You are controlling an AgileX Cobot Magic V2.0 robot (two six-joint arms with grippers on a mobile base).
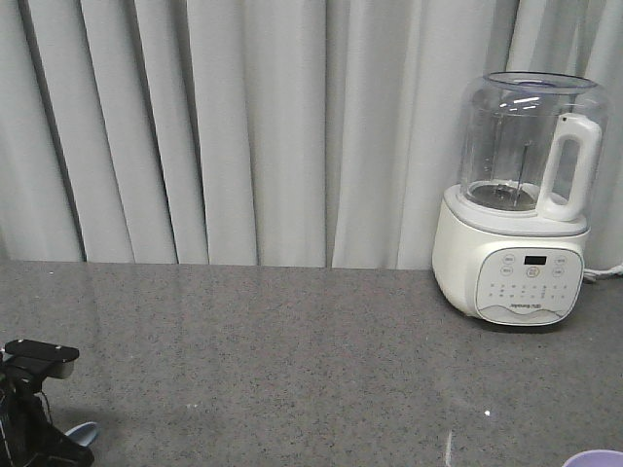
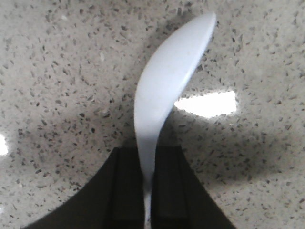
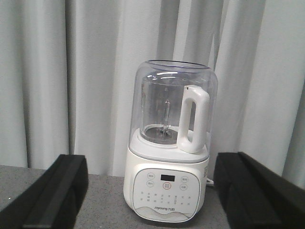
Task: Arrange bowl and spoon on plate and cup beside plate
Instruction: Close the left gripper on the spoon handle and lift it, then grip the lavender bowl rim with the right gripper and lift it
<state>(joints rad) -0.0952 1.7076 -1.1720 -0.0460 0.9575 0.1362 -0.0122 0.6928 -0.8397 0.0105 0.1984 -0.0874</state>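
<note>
The pale blue spoon (image 2: pixel 164 86) hangs over the speckled countertop with its handle pinched between the black fingers of my left gripper (image 2: pixel 148 164), which is shut on it. Its scoop points away from the gripper. In the front view the left arm (image 1: pixel 27 399) sits at the bottom left corner, and a bit of the spoon (image 1: pixel 83 433) pokes out beside it. A sliver of the lavender bowl (image 1: pixel 594 458) shows at the bottom right edge. My right gripper (image 3: pixel 150 191) is open and holds nothing, its fingers (image 3: pixel 52 191) wide apart and facing a blender. The plate and the cup are out of view.
A white blender (image 1: pixel 521 199) with a clear jug stands at the back right of the grey counter (image 1: pixel 292 350), and it fills the right wrist view as the blender (image 3: pixel 167 167). Grey curtains (image 1: pixel 243 126) hang behind the counter.
</note>
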